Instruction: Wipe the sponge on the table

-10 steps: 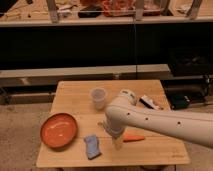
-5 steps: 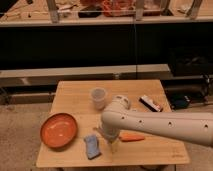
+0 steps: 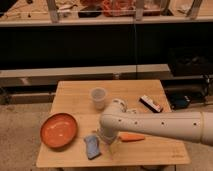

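Observation:
The sponge (image 3: 91, 146), a small blue pad, lies flat near the front edge of the light wooden table (image 3: 150, 150), just right of the orange bowl. My white arm reaches in from the right. Its gripper (image 3: 103, 139) hangs at the arm's lower left end, right beside the sponge's upper right corner. It does not touch the sponge.
An orange bowl (image 3: 59, 130) sits at the front left. A clear plastic cup (image 3: 98, 97) stands mid-table behind the arm. A carrot (image 3: 131, 136) lies right of the gripper. A black block with a white-red end (image 3: 150, 103) lies at the right. A dark shelf rack (image 3: 100, 30) stands behind.
The arm has moved slightly left and down, bringing the gripper from near the carrot to the sponge's side. The black block is now uncovered. The sponge has not moved.

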`<state>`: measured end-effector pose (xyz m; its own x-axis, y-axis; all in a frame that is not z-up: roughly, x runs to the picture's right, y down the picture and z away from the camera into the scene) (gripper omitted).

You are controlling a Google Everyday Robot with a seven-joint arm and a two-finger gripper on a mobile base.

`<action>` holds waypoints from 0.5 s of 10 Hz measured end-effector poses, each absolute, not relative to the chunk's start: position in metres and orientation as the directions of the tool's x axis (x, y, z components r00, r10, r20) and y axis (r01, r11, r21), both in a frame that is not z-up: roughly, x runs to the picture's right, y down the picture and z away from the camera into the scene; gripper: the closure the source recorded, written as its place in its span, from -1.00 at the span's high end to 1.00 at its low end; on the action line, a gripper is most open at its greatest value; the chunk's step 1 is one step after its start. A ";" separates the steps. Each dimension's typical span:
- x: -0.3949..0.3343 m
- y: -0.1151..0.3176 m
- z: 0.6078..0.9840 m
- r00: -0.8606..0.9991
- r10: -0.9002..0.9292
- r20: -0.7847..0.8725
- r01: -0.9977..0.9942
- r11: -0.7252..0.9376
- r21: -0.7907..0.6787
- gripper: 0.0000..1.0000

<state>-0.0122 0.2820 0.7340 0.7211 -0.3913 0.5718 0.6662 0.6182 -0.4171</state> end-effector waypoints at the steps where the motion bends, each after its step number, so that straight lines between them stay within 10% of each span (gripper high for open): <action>1: -0.013 0.285 0.738 0.718 -0.391 0.576 0.669 0.615 -0.418 0.60; 5: -0.019 0.296 0.752 0.706 -0.380 0.598 0.680 0.602 -0.420 0.60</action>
